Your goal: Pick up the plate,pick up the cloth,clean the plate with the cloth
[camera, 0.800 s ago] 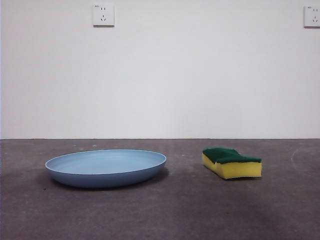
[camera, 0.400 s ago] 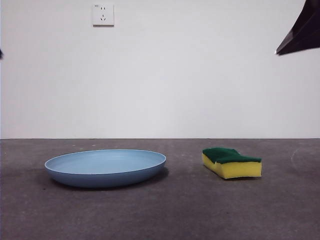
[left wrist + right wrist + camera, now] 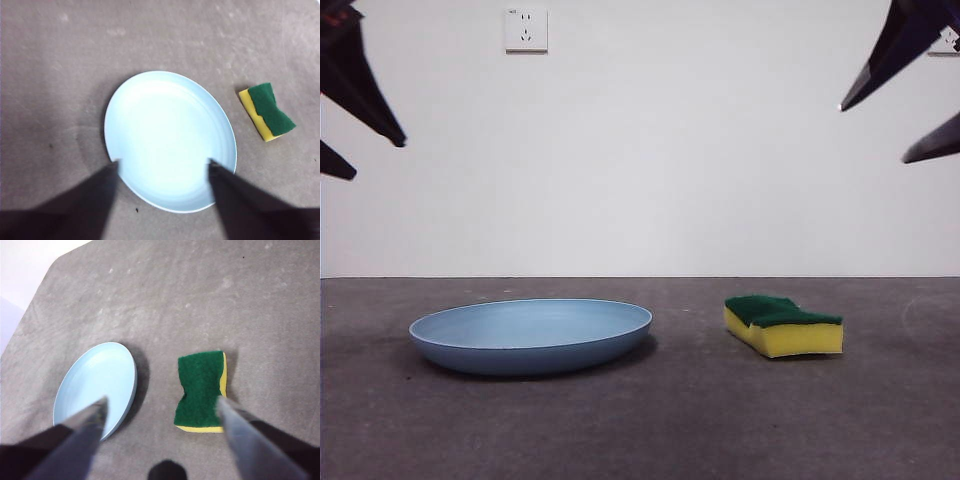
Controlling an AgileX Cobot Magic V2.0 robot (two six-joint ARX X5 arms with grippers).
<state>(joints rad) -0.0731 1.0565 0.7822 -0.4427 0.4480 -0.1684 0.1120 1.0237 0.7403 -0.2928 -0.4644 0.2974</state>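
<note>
Both tools spread apart, high at frame's upper corners: left tool (image 3: pixel 345 130), right tool (image 3: pixel 910 95) | step: approach | plate (image 3: pixel 531 335), cloth (image 3: pixel 783 325) untouched on surface (image 3: pixel 670 430) | next: descend, straddle plate rim and cloth

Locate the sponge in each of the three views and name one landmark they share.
Front view: the sponge lies on the table, right of centre.
Left wrist view: the sponge is near the right edge, apart from the plate.
Right wrist view: the sponge lies centre-right, green layer up.
Shared landmark: the plate.

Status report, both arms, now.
Left pincer open, high over plate. Right pincer open, high over sponge. Both untouched on table. Nothing blocking.
</note>
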